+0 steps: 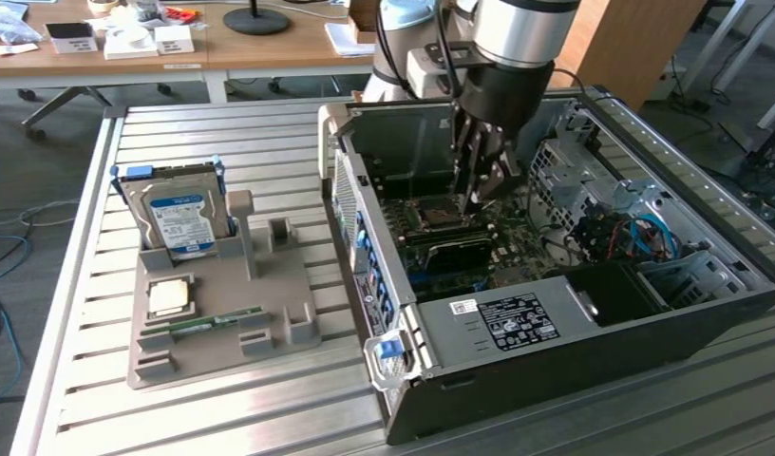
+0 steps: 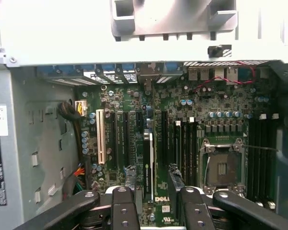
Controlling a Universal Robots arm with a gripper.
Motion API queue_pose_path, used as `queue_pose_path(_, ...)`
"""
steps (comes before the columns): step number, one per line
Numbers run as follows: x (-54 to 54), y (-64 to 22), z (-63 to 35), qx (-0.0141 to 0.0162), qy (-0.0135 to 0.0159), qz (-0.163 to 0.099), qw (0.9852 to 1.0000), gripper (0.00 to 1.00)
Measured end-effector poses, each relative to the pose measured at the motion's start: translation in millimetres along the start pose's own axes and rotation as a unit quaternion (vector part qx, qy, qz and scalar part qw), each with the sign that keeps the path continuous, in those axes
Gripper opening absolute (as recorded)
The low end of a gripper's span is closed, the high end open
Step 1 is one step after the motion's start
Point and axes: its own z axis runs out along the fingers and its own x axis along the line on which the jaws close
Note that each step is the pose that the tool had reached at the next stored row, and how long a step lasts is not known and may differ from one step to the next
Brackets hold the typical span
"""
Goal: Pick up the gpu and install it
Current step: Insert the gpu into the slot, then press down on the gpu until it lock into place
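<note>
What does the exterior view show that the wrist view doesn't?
Exterior view adds: the hard drive and RAM stick on the grey holder beside the case, plus the arm. Wrist view adds: the white expansion slot and the gpu standing edge-on between the open fingers. Both share: the motherboard, the CPU socket and the gripper inside the case.

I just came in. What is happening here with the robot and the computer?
The robot arm has its gripper inside the open computer case, low over the motherboard. The gpu stands edge-on right under the gripper, at the expansion slots. On the grey holder on the table, the hard drive and the RAM stick sit in their places.
</note>
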Motion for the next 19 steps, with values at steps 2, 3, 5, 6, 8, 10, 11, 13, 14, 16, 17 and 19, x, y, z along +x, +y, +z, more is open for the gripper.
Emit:
queue_pose_path(2,0.0,-0.1,-3.4,0.0000,0.0000,0.000,1.0000,0.40)
queue_pose_path(3,0.0,-0.1,-4.1,0.0000,0.0000,0.000,1.0000,0.40)
queue_pose_path(5,0.0,-0.1,-4.2,0.0000,-0.0001,0.000,1.0000,0.40)
queue_pose_path(6,0.0,-0.1,-4.3,0.0000,0.0000,0.000,1.0000,0.40)
queue_pose_path(8,0.0,-0.1,-4.4,0.0000,0.0000,0.000,1.0000,0.40)
queue_pose_path(10,0.0,-0.1,-4.3,0.0000,0.0000,0.000,1.0000,0.40)
queue_pose_path(11,0.0,-0.1,-4.4,0.0000,0.0000,0.000,1.0000,0.40)
queue_pose_path(13,0.0,-0.1,-4.4,0.0000,0.0000,0.000,1.0000,0.40)
queue_pose_path(14,0.0,-0.1,-4.4,0.0000,0.0000,0.000,1.0000,0.40)
queue_pose_path(16,0.0,-0.1,-4.4,0.0000,0.0000,0.000,1.0000,0.40)
queue_pose_path(17,0.0,-0.1,-4.3,0.0000,0.0000,0.000,1.0000,0.40)
queue_pose_path(19,0.0,-0.1,-4.3,0.0000,0.0000,0.000,1.0000,0.32)
